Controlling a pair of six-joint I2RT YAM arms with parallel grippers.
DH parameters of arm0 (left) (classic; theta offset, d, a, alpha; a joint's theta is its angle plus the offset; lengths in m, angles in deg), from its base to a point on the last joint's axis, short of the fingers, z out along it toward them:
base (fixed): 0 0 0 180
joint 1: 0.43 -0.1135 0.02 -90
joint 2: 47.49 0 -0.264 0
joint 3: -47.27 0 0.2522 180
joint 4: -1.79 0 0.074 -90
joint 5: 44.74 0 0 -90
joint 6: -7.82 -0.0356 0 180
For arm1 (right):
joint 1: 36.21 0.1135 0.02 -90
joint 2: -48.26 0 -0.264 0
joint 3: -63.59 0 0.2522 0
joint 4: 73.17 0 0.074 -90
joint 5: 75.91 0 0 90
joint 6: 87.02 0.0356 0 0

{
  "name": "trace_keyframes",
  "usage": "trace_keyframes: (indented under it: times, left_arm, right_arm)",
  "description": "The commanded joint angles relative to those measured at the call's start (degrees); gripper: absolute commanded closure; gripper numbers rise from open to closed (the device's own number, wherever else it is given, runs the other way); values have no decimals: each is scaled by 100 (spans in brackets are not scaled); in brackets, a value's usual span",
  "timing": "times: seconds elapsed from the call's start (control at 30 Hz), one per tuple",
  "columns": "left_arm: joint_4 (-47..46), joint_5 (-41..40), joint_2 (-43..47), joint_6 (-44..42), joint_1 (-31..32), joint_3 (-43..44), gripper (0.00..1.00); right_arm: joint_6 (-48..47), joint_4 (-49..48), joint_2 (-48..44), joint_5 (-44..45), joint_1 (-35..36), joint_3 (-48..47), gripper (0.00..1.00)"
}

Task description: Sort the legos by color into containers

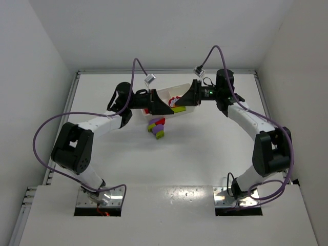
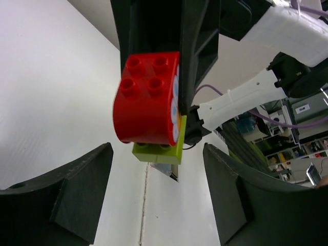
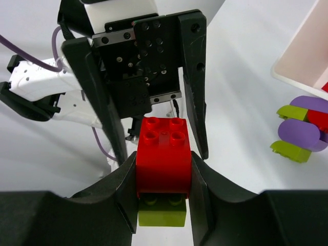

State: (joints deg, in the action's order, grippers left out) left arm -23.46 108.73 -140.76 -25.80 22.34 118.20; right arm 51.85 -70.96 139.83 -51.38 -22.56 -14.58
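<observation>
Holding a red brick (image 3: 164,156) stacked on a lime brick (image 3: 163,214) pinched in my right gripper (image 3: 164,174), left gripper (image 2: 156,182) spread facing it, I judge sorting barely begun: a mixed cluster (image 3: 301,130) lies beside the tray (image 3: 302,56).

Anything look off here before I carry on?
Yes: the red brick clamped in the right gripper is joined to a lime green brick, so two colours travel together. A cluster of purple, lime and red bricks lies on the table outside the white tray.
</observation>
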Motion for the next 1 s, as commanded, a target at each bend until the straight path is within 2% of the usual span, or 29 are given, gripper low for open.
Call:
trace_keyframes:
  times: [0.0,0.17,0.27,0.3,0.4,0.5,0.6,0.67,0.73,0.83,0.97]
  left_arm:
    - [-274,-150,2,-48,-53,207,25]
    - [-397,-203,-50,13,-53,207,44]
    - [-397,-71,-103,13,-53,260,65]
    - [-397,-71,-103,13,-53,312,77]
    - [-189,-9,-103,-118,52,313,90]
    - [382,114,89,-767,184,374,93]
    - [1803,114,370,-1838,307,374,94]
    - [2307,-9,503,-2525,308,374,94]
    - [2616,-70,739,-2824,308,217,94]
    - [2556,-386,1108,-2756,36,-187,95]
    - [2800,-1036,1890,-2825,-728,-575,95]
  right_arm:
    - [132,-383,-8,-203,41,-187,99]
    - [132,-436,-8,-203,94,-187,99]
    - [185,-488,45,-151,94,-240,99]
    - [185,-549,45,-150,94,-240,99]
    - [185,-550,150,-98,94,-353,100]
    - [185,-602,317,43,-28,-607,100]
    - [185,-603,572,96,-82,-993,100]
    - [185,-603,808,157,-82,-1214,100]
    - [185,-603,976,210,-82,-1565,100]
    - [80,-428,1293,341,-82,-1918,100]
    - [-481,230,1635,789,59,-2111,100]
